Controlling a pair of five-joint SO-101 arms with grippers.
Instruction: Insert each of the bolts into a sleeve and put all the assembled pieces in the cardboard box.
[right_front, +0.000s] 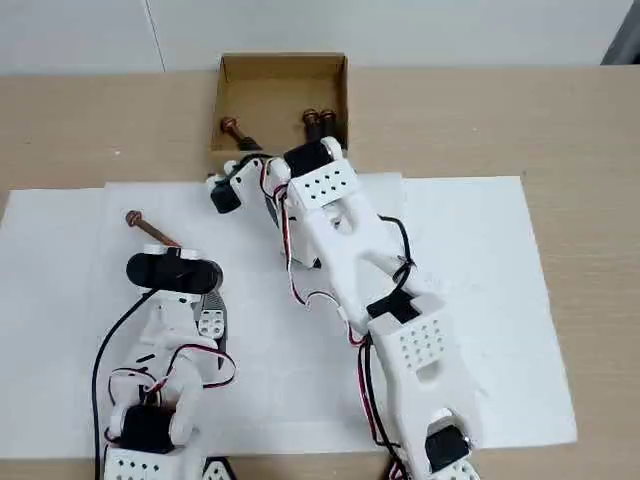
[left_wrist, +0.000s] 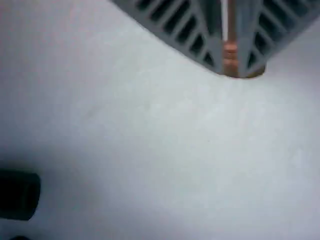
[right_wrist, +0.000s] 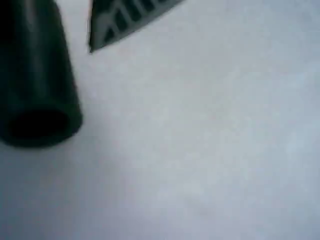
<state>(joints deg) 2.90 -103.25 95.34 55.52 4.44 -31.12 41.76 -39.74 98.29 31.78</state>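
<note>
Left gripper (left_wrist: 237, 70) clenched on bolt (left_wrist: 230, 52): shank pinched between ribbed grey tips, head end sticking out over white paper (right_front: 470, 300), well short of cardboard box (right_front: 283, 62). Cannot tell state of right gripper (right_front: 222, 190). Parked just in front of box, with black sleeve (right_wrist: 37, 85) right beside it, open bore in view.

Bolt, by the look: copper-toned metal, ridged like thread, rigid, light, small round head. Low slip risk thanks to ridges, but some risk of pivoting in a two-point pinch. Best held mid-shank, with the tip left free for entry.

Sleeve, by the look: smooth matte black tube, probably plastic or rubber, light, prone to rolling on paper, maybe slightly squashable under a hard squeeze. Best taken across the outside, away from the mouth, with bore clear and lined up on bolt axis.

Box: thin brown card, open top, low walls, already holding assembled pieces (right_front: 318, 120). Likely easy to nudge.
</note>
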